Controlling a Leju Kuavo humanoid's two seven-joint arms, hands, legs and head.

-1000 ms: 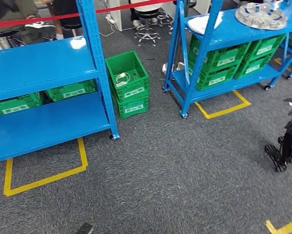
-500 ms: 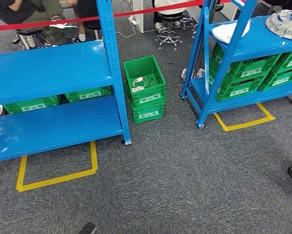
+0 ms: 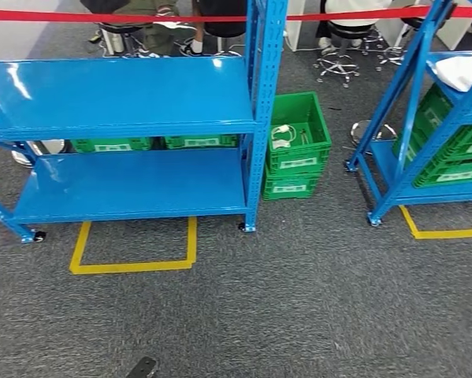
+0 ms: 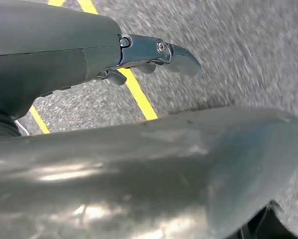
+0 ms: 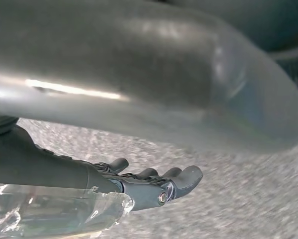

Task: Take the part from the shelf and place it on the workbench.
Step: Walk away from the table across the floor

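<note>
The head view looks down on grey carpet point(image 3: 292, 299) with a blue shelf rack point(image 3: 126, 98) spreading from nine to twelve o'clock; its upper board and lower board are bare blue metal, and flat green crates point(image 3: 111, 145) sit at the back between them. Yellow floor tape point(image 3: 132, 252) marks a rectangle on the carpet just in front of the rack's lower board. At one o'clock, just beside the rack's corner post, stand two stacked green crates point(image 3: 295, 150), the upper one open and holding some white cable. At three o'clock a second blue rack point(image 3: 411, 134) stands tilted in the frame, with more green crates on its lower level and a white flat object point(image 3: 462, 71) on its upper board; whether that is the part I cannot tell. A red barrier tape point(image 3: 132, 15) runs along twelve o'clock, with office chairs and the legs of seated people behind it. In the left wrist view the left hand point(image 4: 154, 52) hangs over carpet and yellow tape, its fingers nearly straight and holding nothing. In the right wrist view the right hand point(image 5: 154, 184) hangs over carpet, its fingers extended and slightly apart, with nothing between them.
</note>
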